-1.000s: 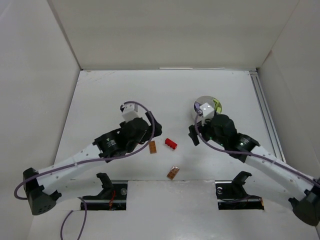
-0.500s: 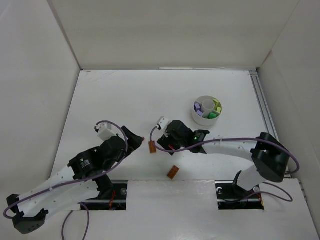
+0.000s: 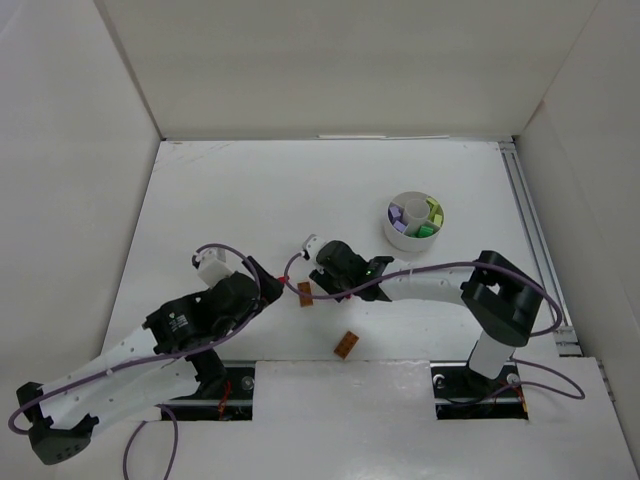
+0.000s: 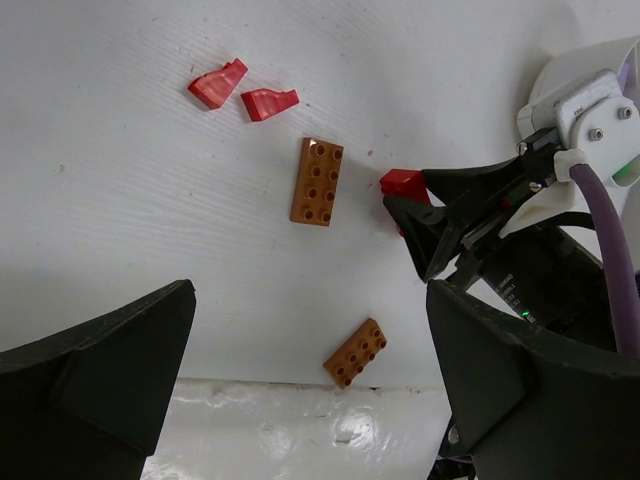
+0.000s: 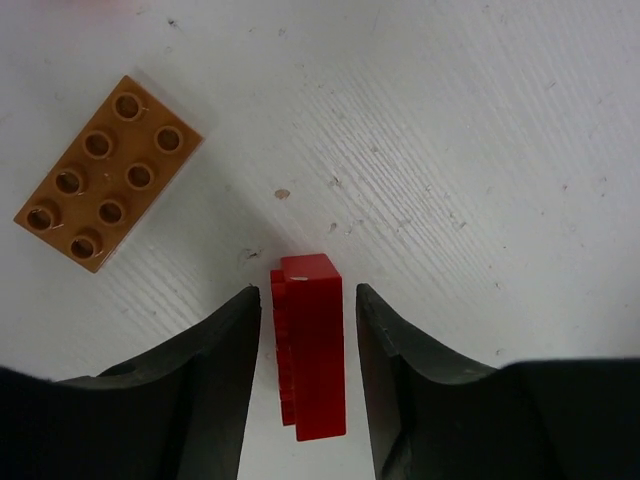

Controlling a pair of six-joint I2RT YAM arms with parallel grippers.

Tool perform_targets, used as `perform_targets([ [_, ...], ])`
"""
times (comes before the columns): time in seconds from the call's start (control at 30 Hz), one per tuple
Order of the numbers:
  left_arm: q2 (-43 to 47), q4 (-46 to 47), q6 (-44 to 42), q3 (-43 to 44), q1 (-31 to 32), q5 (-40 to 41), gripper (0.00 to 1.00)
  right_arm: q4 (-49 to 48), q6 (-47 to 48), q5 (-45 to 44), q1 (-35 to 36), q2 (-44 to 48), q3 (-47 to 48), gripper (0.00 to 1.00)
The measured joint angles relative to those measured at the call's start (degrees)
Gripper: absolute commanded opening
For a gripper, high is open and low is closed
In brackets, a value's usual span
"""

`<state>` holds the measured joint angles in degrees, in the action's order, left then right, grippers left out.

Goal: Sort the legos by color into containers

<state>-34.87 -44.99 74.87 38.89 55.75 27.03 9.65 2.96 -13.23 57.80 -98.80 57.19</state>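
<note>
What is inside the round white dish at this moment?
The round white dish holds purple legos on its left, pale yellow legos at upper right, green legos at lower right. The wall may hide more.

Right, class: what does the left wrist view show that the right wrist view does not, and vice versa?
Left wrist only: two small red pieces, a second orange brick and the right gripper from outside. Right wrist only: narrow gaps between its fingers and the red brick. Both: the red brick and the orange brick beside it.
</note>
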Motion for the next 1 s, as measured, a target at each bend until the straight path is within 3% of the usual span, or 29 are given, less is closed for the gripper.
perform_targets([
  [0.17,0.0,-0.35,0.0,0.0,0.0,0.04,0.99,0.15,-0.55,-0.52,-0.02,0.02,0.0,0.18],
  [0.33,-0.02,-0.39,0.0,0.0,0.0,0.17,0.99,0.61,-0.04,-0.55,0.0,1.2,0.07,0.03],
  [0.57,-2.03,-0.09,0.2,0.11,0.02,0.68,0.99,0.85,2.75,0.55,-3.02,8.98,1.73,0.03],
  [0.83,-12.98,1.55,-1.53,5.92,-0.17,2.08,0.99,-8.83,8.33,11.78,-24.61,21.07,1.16,0.06],
  [1.0,-19.41,5.22,-6.82,9.22,-4.81,0.46,0.99,-19.69,11.54,24.37,-34.73,21.79,-0.68,0.07],
])
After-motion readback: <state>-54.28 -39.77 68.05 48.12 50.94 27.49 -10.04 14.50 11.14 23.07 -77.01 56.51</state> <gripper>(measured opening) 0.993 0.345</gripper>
